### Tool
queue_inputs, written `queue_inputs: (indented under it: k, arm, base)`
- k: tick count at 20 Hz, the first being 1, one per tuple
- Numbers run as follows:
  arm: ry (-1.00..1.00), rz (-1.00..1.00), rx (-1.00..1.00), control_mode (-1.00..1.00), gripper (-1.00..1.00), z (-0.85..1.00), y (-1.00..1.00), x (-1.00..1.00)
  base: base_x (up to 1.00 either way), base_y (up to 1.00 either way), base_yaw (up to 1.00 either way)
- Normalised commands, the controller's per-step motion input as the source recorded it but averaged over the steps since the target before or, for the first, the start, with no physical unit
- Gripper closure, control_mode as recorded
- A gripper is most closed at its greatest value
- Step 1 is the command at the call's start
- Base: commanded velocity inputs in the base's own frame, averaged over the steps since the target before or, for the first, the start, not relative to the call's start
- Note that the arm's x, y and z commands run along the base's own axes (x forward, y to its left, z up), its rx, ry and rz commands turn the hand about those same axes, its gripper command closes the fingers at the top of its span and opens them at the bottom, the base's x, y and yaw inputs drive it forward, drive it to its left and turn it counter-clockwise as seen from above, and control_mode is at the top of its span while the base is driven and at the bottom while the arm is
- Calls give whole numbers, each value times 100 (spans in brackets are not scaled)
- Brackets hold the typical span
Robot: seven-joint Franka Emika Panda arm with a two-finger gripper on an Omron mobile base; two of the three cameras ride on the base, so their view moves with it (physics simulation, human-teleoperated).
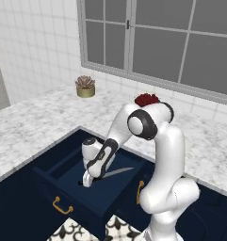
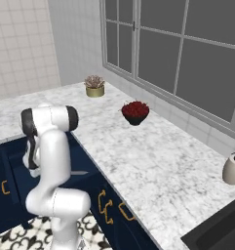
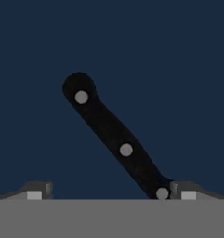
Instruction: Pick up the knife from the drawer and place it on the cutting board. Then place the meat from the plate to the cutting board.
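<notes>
Slim black riveted knife (image 3: 113,139) lies flat in the navy drawer (image 1: 63,181); blade partly hidden; end effector (image 3: 111,190) spread wide, grasping nothing.

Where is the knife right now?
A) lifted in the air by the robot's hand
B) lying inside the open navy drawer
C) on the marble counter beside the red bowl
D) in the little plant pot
B: the knife lies flat on the dark blue floor of the open drawer, with the open gripper poised just above its black handle, not closed on it.
</notes>
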Motion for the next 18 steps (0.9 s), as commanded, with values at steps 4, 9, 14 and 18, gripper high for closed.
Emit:
queue_inputs:
  k: [4, 9, 14, 18]
  arm:
    - [0, 6, 0, -100, -100, -53, 0, 6]
    - [-2, 5, 0, -100, -100, -34, 0, 13]
    - [-5, 4, 0, -100, -100, -6, 0, 25]
    - [-4, 7, 0, -100, -100, -11, 0, 30]
  base:
    - [0, 0, 0]
    - [0, 0, 0]
    - [0, 0, 0]
    - [0, 0, 0]
